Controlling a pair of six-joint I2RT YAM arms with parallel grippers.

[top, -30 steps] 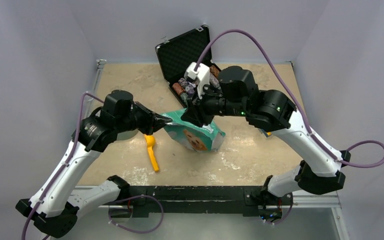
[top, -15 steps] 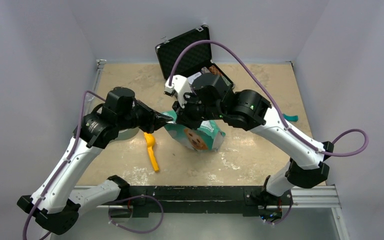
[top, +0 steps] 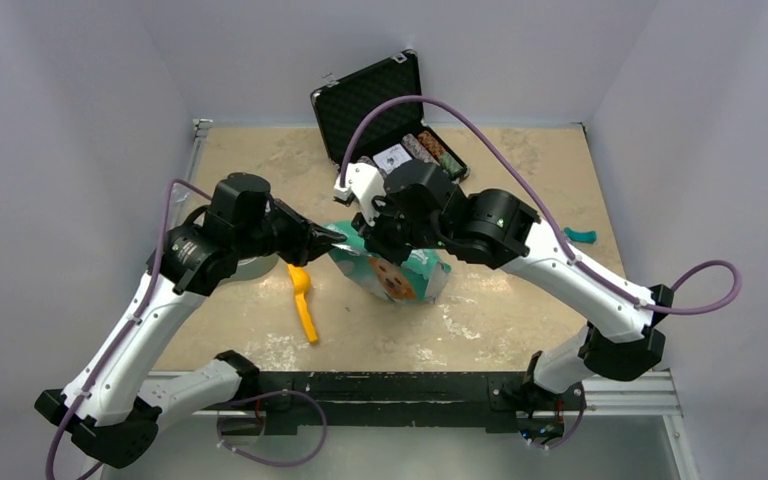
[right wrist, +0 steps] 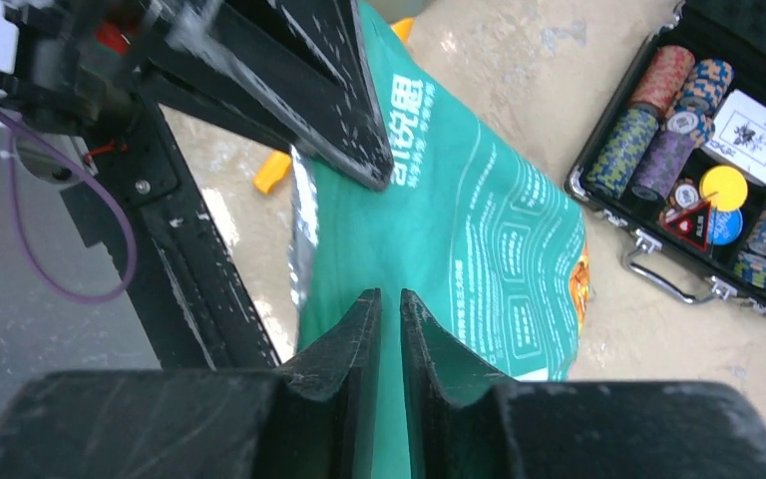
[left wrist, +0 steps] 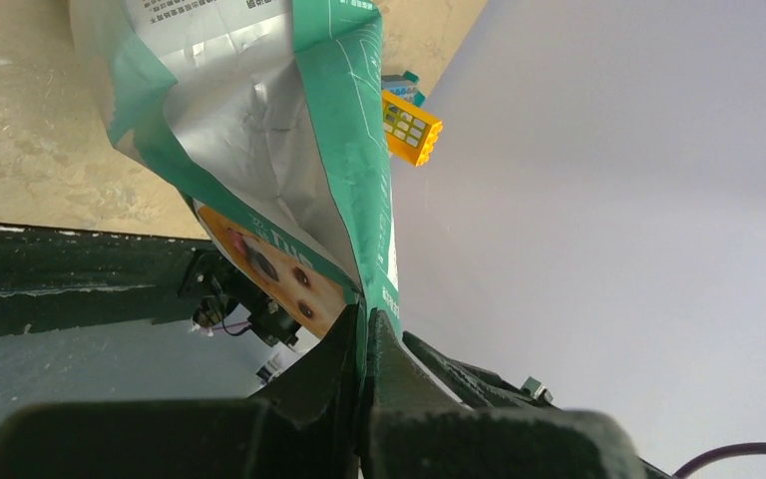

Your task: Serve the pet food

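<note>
While left gripper [left wrist: 362, 317] pinches teal pouch [left wrist: 344, 150], white Chinese print; right gripper [right wrist: 389, 299] nearly closed, grip unclear.

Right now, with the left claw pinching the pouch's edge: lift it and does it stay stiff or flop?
Probably flops: the pouch creases and folds at the left claw. Likely bottom-heavy, since its body bulges where it sits on the table, so it may swing. The glossy film looks slick; a thin-edge pinch could slip.

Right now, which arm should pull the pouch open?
Right, likely. Left gripper is shut on the pouch corner, anchoring it; right gripper is still partly open at the top edge nearby, placed to pull.
</note>
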